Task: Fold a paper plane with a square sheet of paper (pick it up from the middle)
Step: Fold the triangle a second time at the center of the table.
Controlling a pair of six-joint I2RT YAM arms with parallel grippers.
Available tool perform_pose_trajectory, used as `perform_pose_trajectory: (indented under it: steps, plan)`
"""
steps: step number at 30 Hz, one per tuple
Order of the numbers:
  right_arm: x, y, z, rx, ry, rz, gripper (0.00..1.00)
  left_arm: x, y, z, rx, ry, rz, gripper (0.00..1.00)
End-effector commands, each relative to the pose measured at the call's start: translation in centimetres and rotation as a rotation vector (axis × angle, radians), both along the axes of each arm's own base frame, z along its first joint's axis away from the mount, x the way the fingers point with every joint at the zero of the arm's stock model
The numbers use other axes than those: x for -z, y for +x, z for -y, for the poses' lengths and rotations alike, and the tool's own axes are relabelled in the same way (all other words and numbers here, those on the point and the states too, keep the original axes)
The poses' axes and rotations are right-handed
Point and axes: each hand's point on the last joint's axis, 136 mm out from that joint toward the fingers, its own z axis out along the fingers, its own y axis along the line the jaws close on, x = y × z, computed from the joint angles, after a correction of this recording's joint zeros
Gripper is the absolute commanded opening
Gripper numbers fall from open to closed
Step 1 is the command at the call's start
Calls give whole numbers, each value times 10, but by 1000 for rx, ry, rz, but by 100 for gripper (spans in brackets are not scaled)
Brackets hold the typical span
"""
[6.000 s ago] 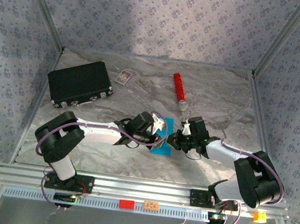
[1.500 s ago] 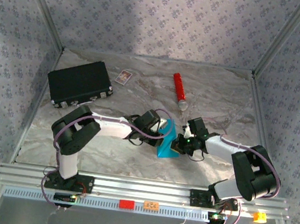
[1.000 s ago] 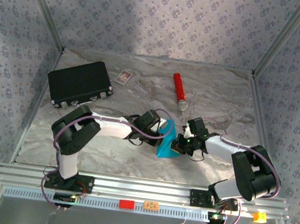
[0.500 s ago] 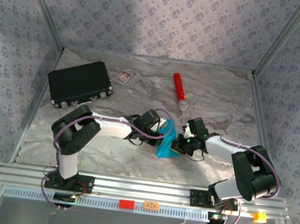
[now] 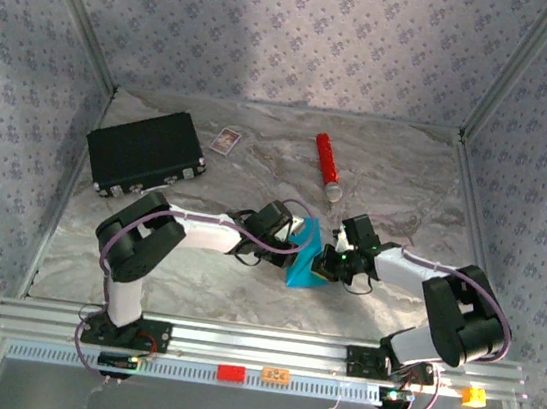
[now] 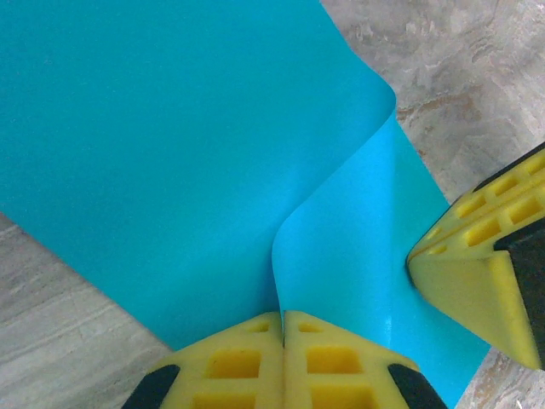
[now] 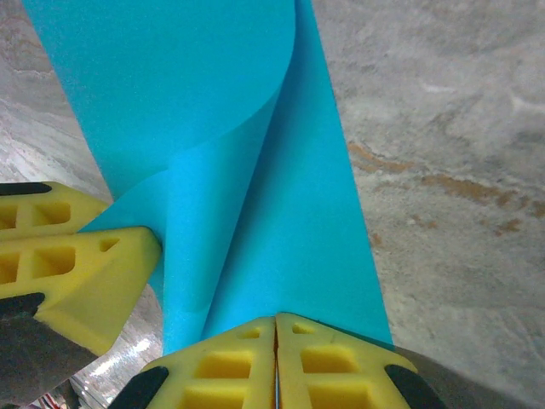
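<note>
The square sheet of paper [image 5: 301, 267] is bright cyan and stands bent up from the marble table between my two grippers, near the table's middle front. My left gripper [image 5: 296, 240] is shut on it. In the left wrist view the curled paper [image 6: 170, 153] runs into the seam of the left gripper [image 6: 283, 317]. My right gripper [image 5: 320, 265] is shut on the opposite edge. In the right wrist view the paper [image 7: 281, 213] meets the closed tips of the right gripper [image 7: 276, 320]. Each wrist view shows the other gripper's yellow fingers [image 6: 468, 256] [image 7: 77, 273] against the sheet.
A black rectangular case [image 5: 145, 152] lies at the back left, with a small white card [image 5: 226, 139] beside it. A red cylinder [image 5: 327, 165] lies behind the grippers. An aluminium rail [image 5: 255, 343] runs along the near edge, and patterned walls enclose the table.
Since six seconds ago both grippers have moved lower and the sheet has risen into a standing bend. Over the last second nothing has visibly moved.
</note>
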Motion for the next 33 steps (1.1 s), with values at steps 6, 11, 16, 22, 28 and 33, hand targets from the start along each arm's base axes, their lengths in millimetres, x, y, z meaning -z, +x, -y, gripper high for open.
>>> perform_pose_trajectory:
  steps: [6,11,16,22,28,33]
  plan:
    - [-18,12,1,52,30,54,10,12,-4,-4,15,24,-15,0]
    - [-42,26,-13,84,144,115,8,12,-4,-4,16,26,-15,0]
    - [-49,33,-30,68,210,116,7,13,-4,-5,14,30,-14,0]
    - [-41,34,-39,52,222,87,7,13,-5,-5,16,30,-17,0]
    - [-30,32,-40,47,223,55,6,16,-6,-5,24,38,-22,0]
    - [-15,26,-33,52,196,26,7,16,-6,-6,27,39,-26,0]
